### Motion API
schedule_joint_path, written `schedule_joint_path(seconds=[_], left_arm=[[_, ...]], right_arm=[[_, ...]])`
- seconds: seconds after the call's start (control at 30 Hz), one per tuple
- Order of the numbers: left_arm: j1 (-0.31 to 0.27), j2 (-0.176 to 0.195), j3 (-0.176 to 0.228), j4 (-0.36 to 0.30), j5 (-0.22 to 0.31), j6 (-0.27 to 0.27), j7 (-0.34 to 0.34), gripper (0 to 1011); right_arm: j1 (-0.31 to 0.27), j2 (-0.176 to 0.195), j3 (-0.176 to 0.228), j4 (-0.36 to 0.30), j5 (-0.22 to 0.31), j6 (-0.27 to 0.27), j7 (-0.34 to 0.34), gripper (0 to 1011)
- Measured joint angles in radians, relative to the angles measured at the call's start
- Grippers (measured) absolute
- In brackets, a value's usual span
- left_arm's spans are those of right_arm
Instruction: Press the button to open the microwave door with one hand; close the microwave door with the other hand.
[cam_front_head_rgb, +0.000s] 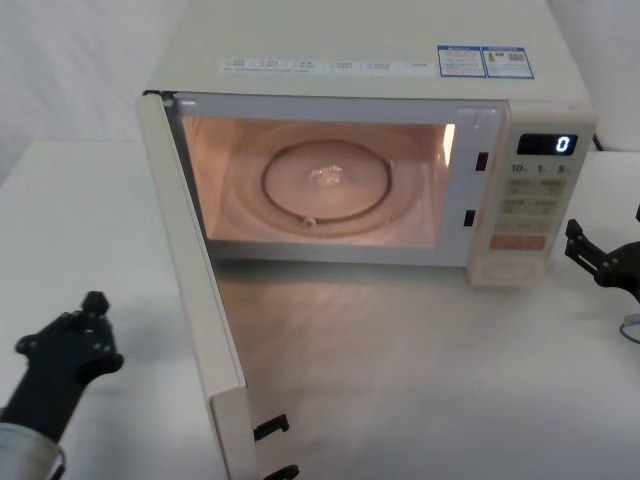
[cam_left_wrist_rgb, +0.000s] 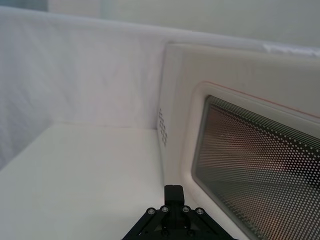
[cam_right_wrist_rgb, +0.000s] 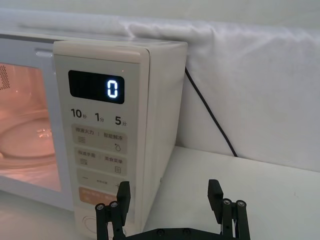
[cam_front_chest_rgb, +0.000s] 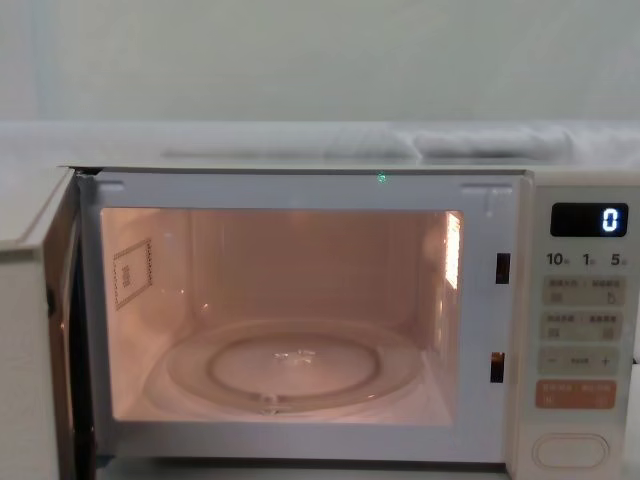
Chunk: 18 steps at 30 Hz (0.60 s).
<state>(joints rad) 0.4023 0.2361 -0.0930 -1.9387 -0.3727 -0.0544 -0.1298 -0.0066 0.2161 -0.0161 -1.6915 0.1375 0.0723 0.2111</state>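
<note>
The microwave door stands swung wide open toward me on the left, and the lit cavity with its glass turntable shows. The door's outer face and dotted window fill the right part of the left wrist view. My left gripper is shut and hovers low at the front left, outside the door and a short way from its outer face; its fingertips point along the door. The cream pill-shaped button sits at the bottom of the control panel. My right gripper is open, just right of the panel's lower corner, apart from it.
The display reads 0. An orange key lies above the button. A black power cable runs down the white backdrop behind the microwave's right side. The white table stretches in front of the cavity.
</note>
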Motion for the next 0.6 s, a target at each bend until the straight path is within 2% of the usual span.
schedule_joint_path(seconds=[0.23,0.3,0.33,0.4,0.47,0.6], left_arm=[[0.057,0.018,-0.079,-0.044,-0.029,-0.016,-0.037,0],[0.074,0.034,-0.117,-0.054,-0.057,-0.025,-0.072,0],[0.074,0.034,-0.117,-0.054,-0.057,-0.025,-0.072,0],[0.09,0.06,-0.152,-0.068,-0.091,-0.036,-0.119,0],[0.094,0.068,-0.159,-0.072,-0.099,-0.039,-0.132,0],[0.117,0.124,-0.192,-0.102,-0.149,-0.043,-0.212,0]], right_arm=[[0.0,0.0,0.0,0.0,0.0,0.0,0.0,1002],[0.0,0.0,0.0,0.0,0.0,0.0,0.0,1002],[0.0,0.0,0.0,0.0,0.0,0.0,0.0,1002],[0.0,0.0,0.0,0.0,0.0,0.0,0.0,1002],[0.0,0.0,0.0,0.0,0.0,0.0,0.0,1002],[0.0,0.0,0.0,0.0,0.0,0.0,0.0,1002]])
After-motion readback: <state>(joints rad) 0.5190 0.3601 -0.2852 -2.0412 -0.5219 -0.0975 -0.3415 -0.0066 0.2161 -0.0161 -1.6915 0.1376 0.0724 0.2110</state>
